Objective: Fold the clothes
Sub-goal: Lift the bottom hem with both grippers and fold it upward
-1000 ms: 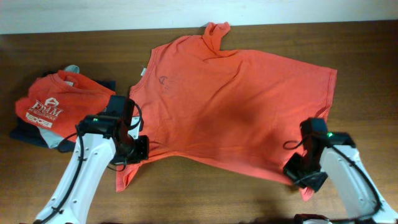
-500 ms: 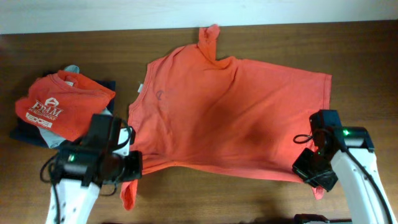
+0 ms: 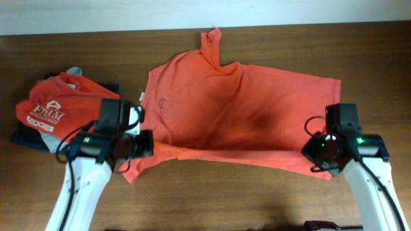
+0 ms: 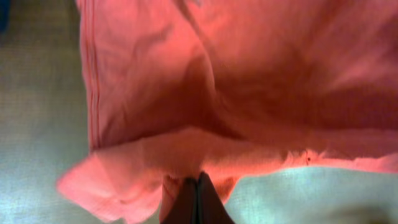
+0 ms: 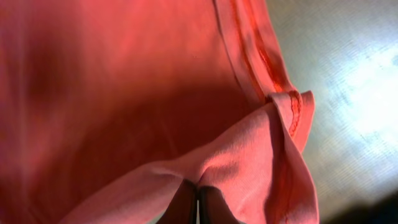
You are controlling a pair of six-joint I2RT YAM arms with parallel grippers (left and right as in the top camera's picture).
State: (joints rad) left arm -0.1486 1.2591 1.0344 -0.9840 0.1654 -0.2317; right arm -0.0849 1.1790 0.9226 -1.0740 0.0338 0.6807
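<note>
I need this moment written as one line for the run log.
phase: fold in progress | coral T-shirt: near edge raised | left tool: shut on its sleeve end | right tool: shut on its hem corner

Dark brown wooden table [image 3: 270, 205] seen from above.
A pale white strip [image 3: 96, 16] runs along its far edge; bright light glints off the wood at the right side.

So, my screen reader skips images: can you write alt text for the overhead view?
The left gripper and right gripper pinch the near edge of a red T-shirt on a wooden table; a clothes pile lies beside it.
</note>
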